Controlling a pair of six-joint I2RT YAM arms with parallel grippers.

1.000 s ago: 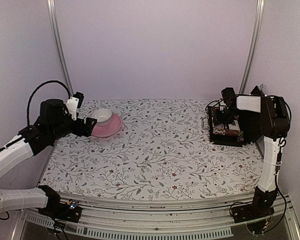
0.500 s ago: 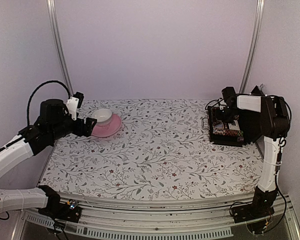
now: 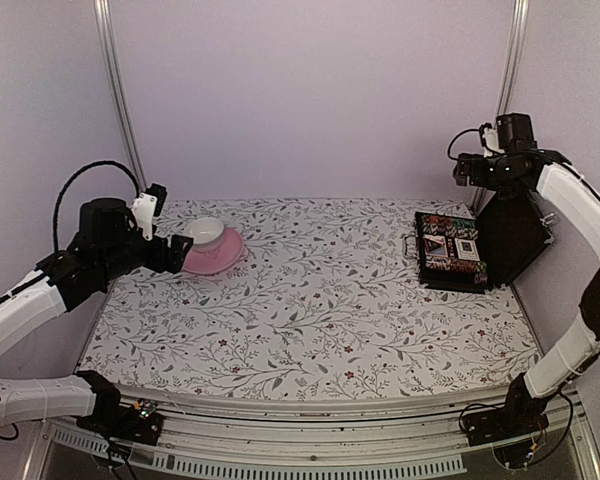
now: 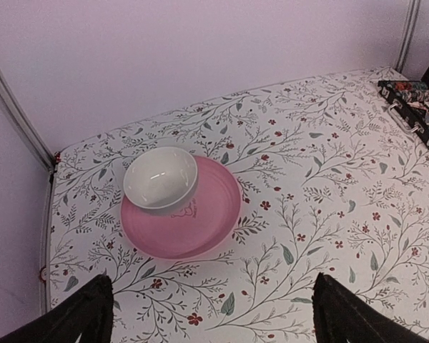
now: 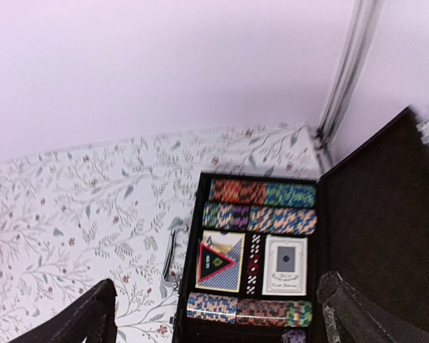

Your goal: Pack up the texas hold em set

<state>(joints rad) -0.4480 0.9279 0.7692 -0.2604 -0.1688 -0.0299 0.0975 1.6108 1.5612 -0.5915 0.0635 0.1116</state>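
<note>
The texas hold em set's black case (image 3: 450, 281) lies open at the table's right edge, its lid (image 3: 515, 235) propped up against the wall. In the right wrist view the tray holds striped chip rolls (image 5: 261, 193), two card decks (image 5: 284, 265) and a red-black triangle marker (image 5: 216, 262). A metal handle (image 5: 169, 257) sticks out on its left side. My right gripper (image 3: 464, 168) hangs open high above the case, holding nothing, and my right gripper (image 5: 218, 286) looks down on the tray. My left gripper (image 3: 177, 252) stands open beside the pink saucer.
A pink saucer (image 4: 200, 221) with a white cup (image 4: 161, 179) on it sits at the back left, just ahead of my left gripper (image 4: 211, 282). Metal frame posts (image 3: 115, 100) rise at both back corners. The right wall stands close behind the lid.
My right arm has lifted up and back from the case, its jaws spreading wide, so the tray's contents now show. The left arm has not moved.
</note>
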